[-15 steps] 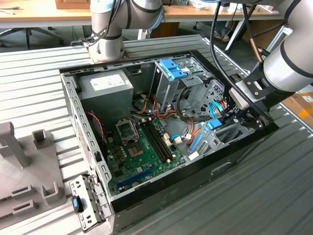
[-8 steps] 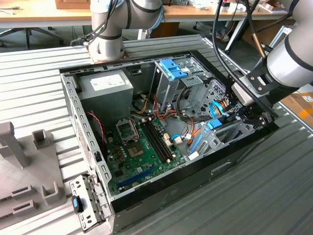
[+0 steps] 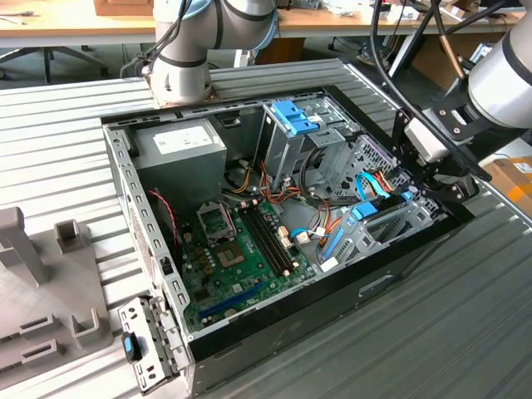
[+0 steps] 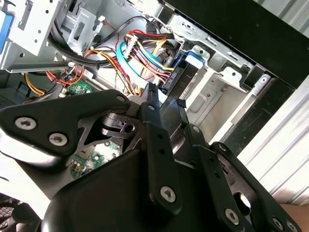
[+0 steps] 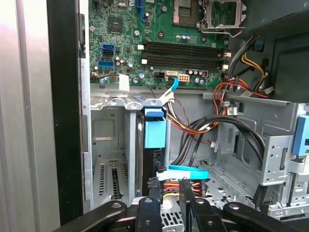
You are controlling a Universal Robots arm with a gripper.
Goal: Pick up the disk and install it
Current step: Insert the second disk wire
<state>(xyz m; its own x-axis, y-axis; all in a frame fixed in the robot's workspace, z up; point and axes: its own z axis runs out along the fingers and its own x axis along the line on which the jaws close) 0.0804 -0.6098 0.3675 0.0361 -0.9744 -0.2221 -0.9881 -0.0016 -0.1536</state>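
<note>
One disk (image 5: 155, 133) stands on edge in the metal bay at the front corner of the single open computer case (image 3: 332, 287) on the ribbed worktop (image 3: 432, 349). Its blue carrier frame faces the one end effector (image 5: 169, 182). The end effector hovers just beside it, released, its two fingers (image 5: 153, 191) narrowly parted with coloured wires (image 5: 171, 186) showing between them.

Your arm reaches down from the exterior view's right.
Your gripper (image 5: 170, 186) hangs low, its fingers (image 4: 153, 104) drawn near each other.
</note>
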